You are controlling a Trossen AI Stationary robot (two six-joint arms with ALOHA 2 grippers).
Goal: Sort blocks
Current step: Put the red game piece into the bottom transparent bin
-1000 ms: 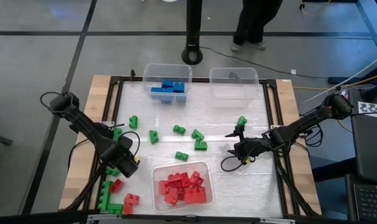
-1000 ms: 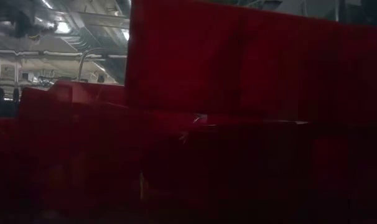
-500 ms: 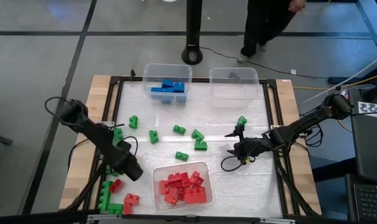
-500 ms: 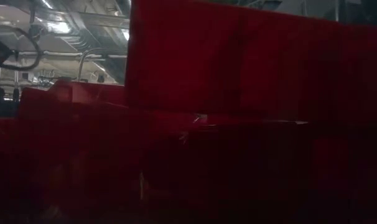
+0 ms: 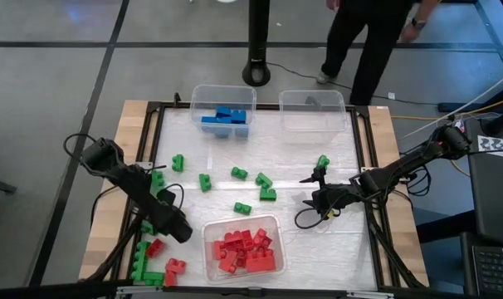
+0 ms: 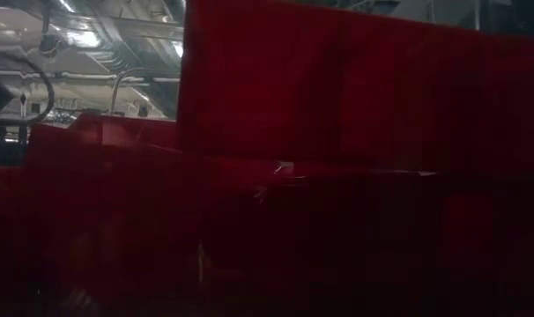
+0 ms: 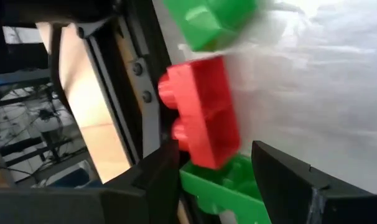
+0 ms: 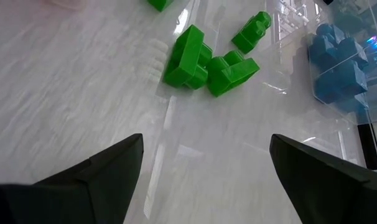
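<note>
My left gripper (image 7: 214, 163), fingers parted and empty, hangs just short of a red block (image 7: 202, 113) whose long axis points into the gap; my right gripper (image 8: 201, 168) waits spread wide.

At the far edge of the table (image 5: 351, 241) two bins stand side by side: the far-left bin (image 5: 222, 103) holds a cluster of blocks (image 5: 225, 118), and the far-right bin (image 5: 312, 109) stands just to its right. A third bin (image 5: 243, 246), at the near edge around the middle, is filled with blocks (image 5: 241, 249). Loose blocks (image 5: 239, 174) lie scattered across the middle, between the far bins and the near one. More blocks (image 5: 155, 261) crowd the near-left corner, where the left gripper (image 5: 178, 232) sits, just left of the near bin. The right gripper (image 5: 311, 189) is right of centre, near one lone block (image 5: 322, 162). A person (image 5: 376, 37) stands beyond the table's far side.
</note>
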